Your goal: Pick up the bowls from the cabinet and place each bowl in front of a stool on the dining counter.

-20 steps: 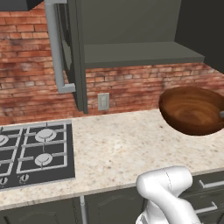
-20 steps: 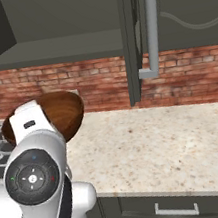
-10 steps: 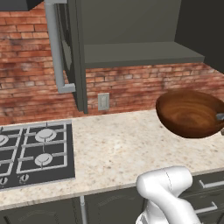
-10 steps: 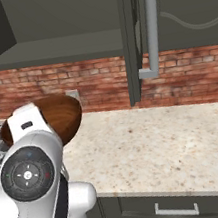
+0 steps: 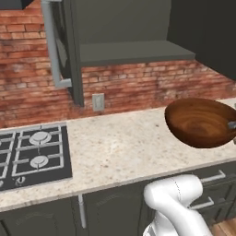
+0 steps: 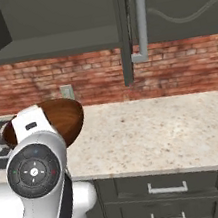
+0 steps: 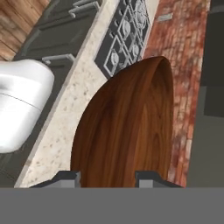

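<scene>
A round, deep bowl (image 5: 201, 122) of glossy reddish-brown wood with streaked grain is held in the air above the right part of the speckled beige stone bench (image 5: 120, 147), tilted so its hollow faces the left base camera. In the right base view the bowl (image 6: 62, 118) shows its hollow inside, half hidden behind the white arm. In the hand view the bowl (image 7: 127, 131) rises edge-on between the two dark fingers (image 7: 68, 177), which stand on either side of its wall near the rim and pinch it. Under it the bench runs smooth and flat to a straight front edge above dark grey drawer fronts (image 6: 166, 192) with short silver handles. A black gas hob (image 5: 32, 154) with four burners is set into the bench well to the left of the bowl. Behind is a rough red brick wall (image 5: 138, 87) with a small grey socket (image 5: 98, 102). Overhead the dark grey cabinet (image 5: 133, 50) stands open, its flat grey shelf above the bowl, and its door (image 5: 69, 50) with a long silver bar handle (image 5: 53, 50) juts out edge-on to the left. Between bench and shelf there is open air around the bowl.
</scene>
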Robot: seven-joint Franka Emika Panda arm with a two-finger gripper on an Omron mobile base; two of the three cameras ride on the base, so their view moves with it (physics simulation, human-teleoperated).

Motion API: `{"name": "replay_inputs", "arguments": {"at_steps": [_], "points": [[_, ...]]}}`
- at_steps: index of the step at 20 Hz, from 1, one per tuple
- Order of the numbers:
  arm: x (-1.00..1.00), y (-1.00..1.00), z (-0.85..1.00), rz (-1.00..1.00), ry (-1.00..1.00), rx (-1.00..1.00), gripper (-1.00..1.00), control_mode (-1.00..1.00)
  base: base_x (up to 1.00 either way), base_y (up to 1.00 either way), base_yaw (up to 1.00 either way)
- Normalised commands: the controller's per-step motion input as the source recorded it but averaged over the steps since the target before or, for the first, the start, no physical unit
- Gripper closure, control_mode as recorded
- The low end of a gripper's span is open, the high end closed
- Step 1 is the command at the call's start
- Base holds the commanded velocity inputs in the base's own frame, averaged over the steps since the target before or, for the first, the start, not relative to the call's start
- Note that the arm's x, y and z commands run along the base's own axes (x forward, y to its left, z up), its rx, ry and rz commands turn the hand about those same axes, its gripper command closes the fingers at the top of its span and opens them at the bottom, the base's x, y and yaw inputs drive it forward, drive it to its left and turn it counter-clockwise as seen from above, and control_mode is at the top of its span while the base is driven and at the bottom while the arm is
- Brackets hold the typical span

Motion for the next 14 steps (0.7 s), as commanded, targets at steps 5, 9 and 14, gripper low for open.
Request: {"name": "replay_inputs", "arguments": {"at_steps": [5,9,14], "points": [[0.00,0.00,0.00,0.00,0.00,0.00,1.00,1.00,-0.67,-0.47,-0.56],[0.00,0.00,0.00,0.00,0.00,0.00,1.00,1.00,-0.43,-0.60,-0.64],[0.00,0.00,0.00,0.00,0.00,0.00,1.00,1.00,-0.14,-0.74,-0.68]]}}
